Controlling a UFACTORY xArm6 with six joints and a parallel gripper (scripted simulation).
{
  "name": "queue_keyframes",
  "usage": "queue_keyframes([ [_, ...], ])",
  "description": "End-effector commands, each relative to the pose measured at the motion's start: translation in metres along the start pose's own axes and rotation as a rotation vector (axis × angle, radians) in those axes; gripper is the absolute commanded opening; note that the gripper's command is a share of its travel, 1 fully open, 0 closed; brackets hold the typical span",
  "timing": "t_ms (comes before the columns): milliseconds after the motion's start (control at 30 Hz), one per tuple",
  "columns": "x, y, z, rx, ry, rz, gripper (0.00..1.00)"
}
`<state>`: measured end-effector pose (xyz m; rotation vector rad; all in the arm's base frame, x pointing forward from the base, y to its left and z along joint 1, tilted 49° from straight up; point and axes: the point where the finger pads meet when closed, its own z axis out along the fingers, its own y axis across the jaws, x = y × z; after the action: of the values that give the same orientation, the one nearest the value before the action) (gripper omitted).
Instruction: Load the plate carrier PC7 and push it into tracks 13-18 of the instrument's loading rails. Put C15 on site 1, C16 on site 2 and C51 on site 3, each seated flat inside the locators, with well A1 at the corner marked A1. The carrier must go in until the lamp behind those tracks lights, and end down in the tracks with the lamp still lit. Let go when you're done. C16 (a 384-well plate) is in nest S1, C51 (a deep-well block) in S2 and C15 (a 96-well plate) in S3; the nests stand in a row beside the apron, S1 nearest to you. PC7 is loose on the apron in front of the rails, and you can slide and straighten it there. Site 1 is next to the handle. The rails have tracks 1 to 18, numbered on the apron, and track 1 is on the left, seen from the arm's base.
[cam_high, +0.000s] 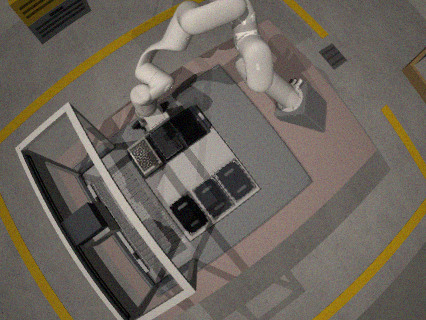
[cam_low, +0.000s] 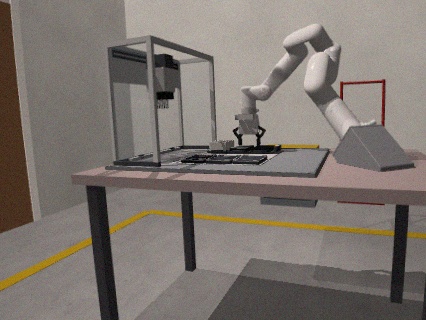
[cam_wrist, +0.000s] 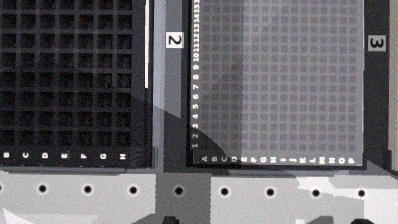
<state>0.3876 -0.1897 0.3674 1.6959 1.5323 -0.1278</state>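
Observation:
The carrier PC7 (cam_high: 170, 139) lies on the apron in front of the rails and carries three plates. The dark 96-well plate C15 (cam_wrist: 70, 80) sits left of the label 2. The grey 384-well plate C16 (cam_wrist: 277, 80) sits between the labels 2 and 3. The pale deep-well block C51 (cam_high: 146, 154) sits at the carrier's rail end, and it also shows in the side view (cam_low: 221, 145). My gripper (cam_high: 150, 119) (cam_low: 248, 137) is open and empty, low beside the carrier's long edge near C15 and C16. Only its fingertips show at the bottom of the wrist view.
The instrument frame (cam_high: 95, 215) with its loading rails (cam_high: 135, 200) stands beyond the carrier. Three empty nests (cam_high: 212, 196) stand in a row beside the apron. A light strip with a row of holes (cam_wrist: 200, 191) runs below the plates in the wrist view.

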Motion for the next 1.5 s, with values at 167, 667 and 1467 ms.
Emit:
queue_keyframes([
  [167,-0.0006,0.001,0.0036,-0.003,-0.001,0.001,1.0],
  [667,-0.0006,0.001,0.0089,-0.003,-0.001,0.001,1.0],
  [1467,0.0084,0.001,0.0089,-0.003,-0.001,0.001,1.0],
])
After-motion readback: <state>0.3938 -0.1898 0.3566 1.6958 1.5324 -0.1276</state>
